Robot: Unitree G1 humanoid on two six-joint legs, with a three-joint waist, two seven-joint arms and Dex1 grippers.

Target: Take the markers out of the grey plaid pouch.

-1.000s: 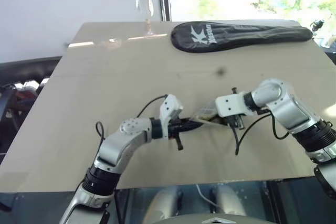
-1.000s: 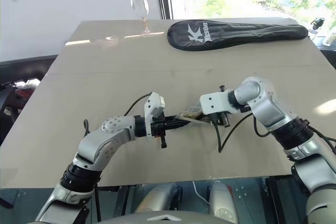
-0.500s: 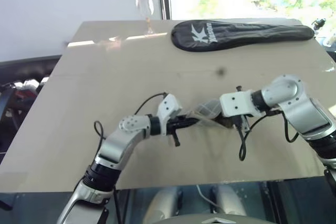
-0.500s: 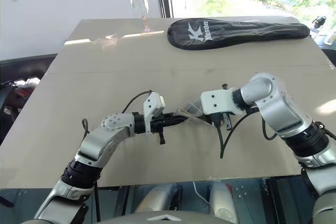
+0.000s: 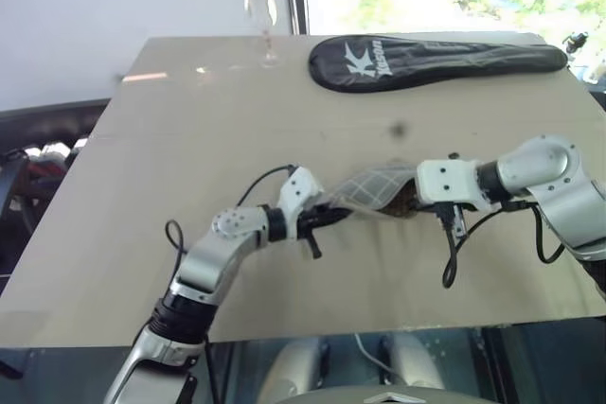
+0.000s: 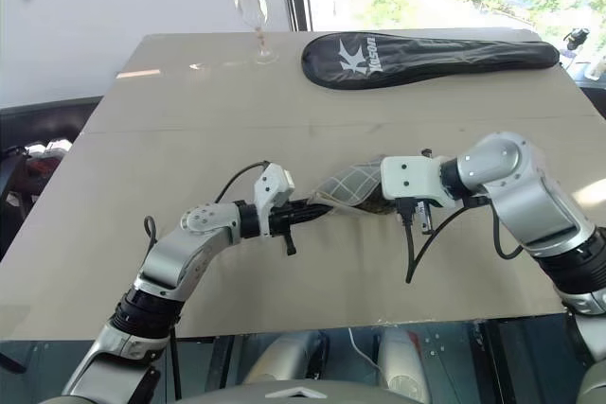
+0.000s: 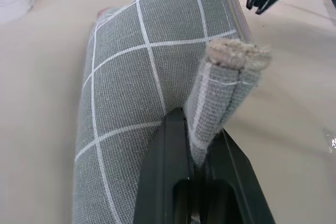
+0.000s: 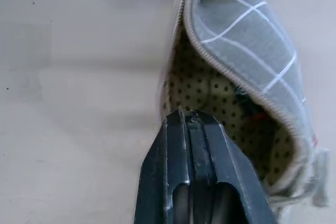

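1. Pouch (image 5: pixel 371 190) sits lifted off the tabletop (image 5: pixel 189 139), strung between the two claws, roughly mid-tabletop.
2. Left claw (image 7: pixel 202 145) is pinched tight on a folded corner of the pouch, right by its tan edge. Fabric is sandwiched between both fingers (image 7: pixel 168 171), no gap at all.
3. From that claw the grey grid fabric runs away toward the right claw (image 8: pixel 190 121), whose black tips peek in at the far end in the left wrist view.
4. Right claw is at the pouch's open mouth, tips just at the zipper edge. Its fingers look pressed together, or very nearly so, and I can't see them gripping anything. Can't tell if they touch the lining.
5. Mouth gapes open just past the right claw, showing tan dotted lining inside.
6. Markers: something pale (image 8: pixel 216 88) and a bit of red and dark (image 8: pixel 251 109) lie inside the pouch, just beyond the right claw's tips. Too blurry to say more, but they're in there.
7. Way beyond both claws, at the far side of the tabletop: a black racket cover (image 5: pixel 431 60) and a wine glass (image 5: pixel 260 18) to its left, well apart from the pouch.
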